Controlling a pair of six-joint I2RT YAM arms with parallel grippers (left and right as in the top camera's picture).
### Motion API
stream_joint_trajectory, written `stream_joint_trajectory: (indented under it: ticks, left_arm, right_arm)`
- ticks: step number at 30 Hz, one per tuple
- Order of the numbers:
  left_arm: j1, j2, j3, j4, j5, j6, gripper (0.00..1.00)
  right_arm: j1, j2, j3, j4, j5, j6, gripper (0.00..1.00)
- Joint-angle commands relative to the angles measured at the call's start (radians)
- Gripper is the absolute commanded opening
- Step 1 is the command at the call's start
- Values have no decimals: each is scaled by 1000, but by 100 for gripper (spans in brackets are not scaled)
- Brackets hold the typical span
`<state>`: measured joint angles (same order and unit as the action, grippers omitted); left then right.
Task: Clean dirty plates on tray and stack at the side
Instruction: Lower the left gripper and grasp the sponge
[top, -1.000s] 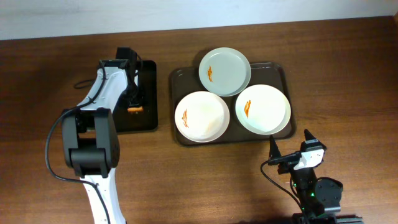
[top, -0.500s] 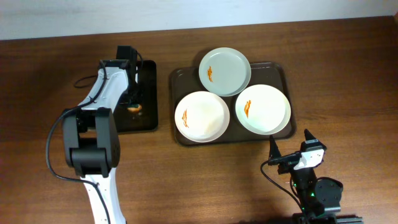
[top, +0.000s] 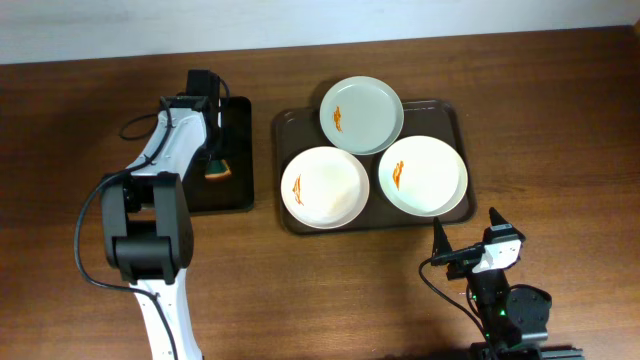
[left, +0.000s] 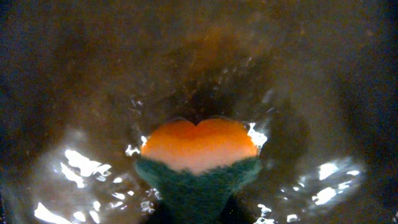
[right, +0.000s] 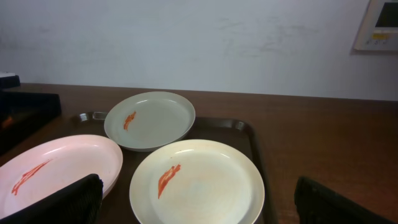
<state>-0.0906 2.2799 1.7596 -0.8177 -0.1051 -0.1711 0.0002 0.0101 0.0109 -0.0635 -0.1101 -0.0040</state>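
left gripper (top: 217, 165) is clamped on an orange-and-green sponge (left: 198, 146) over the black tray (top: 238, 195). right gripper (top: 464, 222) stands wide apart, near the brown tray (top: 452, 108), where three smeared plates (top: 361, 114) lie.

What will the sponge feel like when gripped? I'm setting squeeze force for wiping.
Probably soft and springy: the sponge is buckled into a heart shape in the left wrist view. It is likely light for its size, since it looks like foam. Its green scouring side looks coarse, so it should not slip easily.
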Motion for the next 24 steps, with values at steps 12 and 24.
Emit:
stream_joint_trajectory:
  ticks: [12,24]
  left_arm:
    - [0,22,-10,101,-5,8,100]
    - [5,22,-10,129,-9,8,65]
  right_arm:
    - [6,-6,-5,-5,-9,0,98]
    - [6,-6,-5,-5,-10,0,98]
